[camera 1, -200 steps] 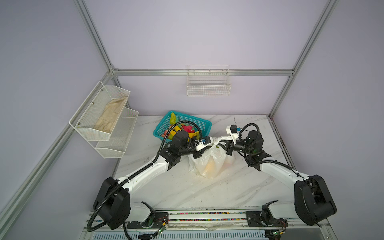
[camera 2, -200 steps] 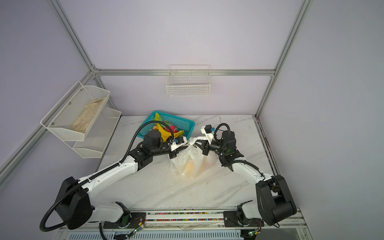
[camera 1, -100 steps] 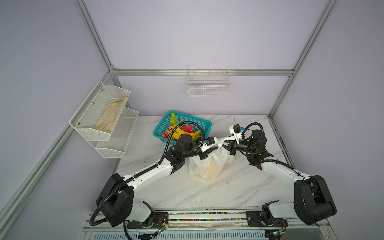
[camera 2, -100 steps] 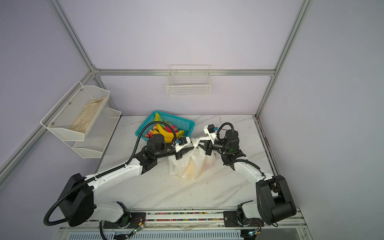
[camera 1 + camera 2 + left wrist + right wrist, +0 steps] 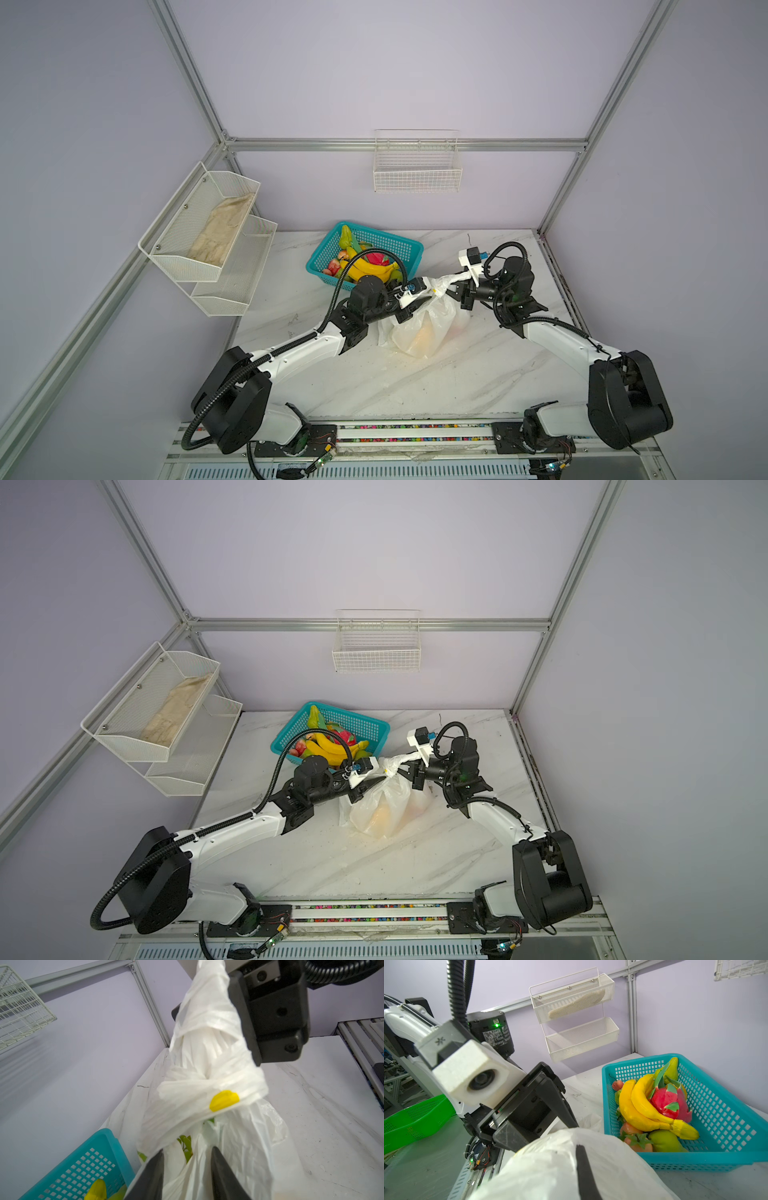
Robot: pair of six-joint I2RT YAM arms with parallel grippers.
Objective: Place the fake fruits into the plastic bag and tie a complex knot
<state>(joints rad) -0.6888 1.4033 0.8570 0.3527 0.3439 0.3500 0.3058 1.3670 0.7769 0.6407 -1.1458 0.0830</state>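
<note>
Left wrist only, left fingers (image 5: 152, 1176) parted around plastic bag (image 5: 239, 1157)

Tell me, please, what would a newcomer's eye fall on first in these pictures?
First the thin white translucent plastic bag at the middle of the marble table, its twisted neck held in the shut right gripper, with the left gripper open around the plastic. Then the teal plastic mesh basket behind it, with glossy yellow plastic bananas inside.

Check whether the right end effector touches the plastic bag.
Touching: left wrist view shows the right end effector clamped on the plastic bag's twisted top.
</note>
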